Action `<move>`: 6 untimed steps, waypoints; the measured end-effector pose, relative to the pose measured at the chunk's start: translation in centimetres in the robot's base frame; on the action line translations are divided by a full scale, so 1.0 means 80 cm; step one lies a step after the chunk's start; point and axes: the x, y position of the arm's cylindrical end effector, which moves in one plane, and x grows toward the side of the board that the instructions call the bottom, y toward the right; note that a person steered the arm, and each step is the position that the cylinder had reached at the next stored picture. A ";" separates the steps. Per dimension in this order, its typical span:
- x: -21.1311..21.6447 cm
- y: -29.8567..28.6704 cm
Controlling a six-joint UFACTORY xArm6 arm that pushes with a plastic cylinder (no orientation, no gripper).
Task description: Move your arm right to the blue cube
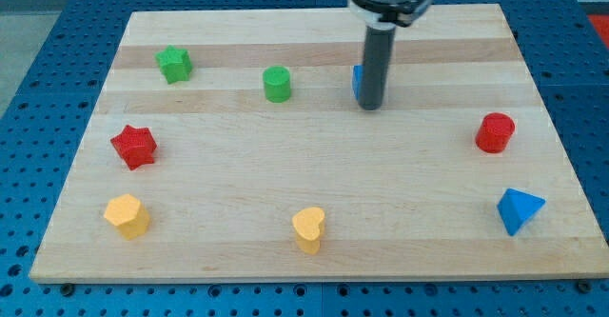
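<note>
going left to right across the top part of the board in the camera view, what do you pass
green star → green cylinder → blue cube, mostly hidden behind the rod, with my tip right against it → red cylinder, a bit lower at the view's right

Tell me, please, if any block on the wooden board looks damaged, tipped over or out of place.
Nothing stands out. All blocks sit intact on the wooden board, spread around its edges. Only the blue cube is mostly hidden behind my tip, so its condition cannot be judged.
</note>
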 end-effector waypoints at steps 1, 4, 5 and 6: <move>-0.004 -0.034; 0.021 0.109; -0.015 0.108; -0.059 0.082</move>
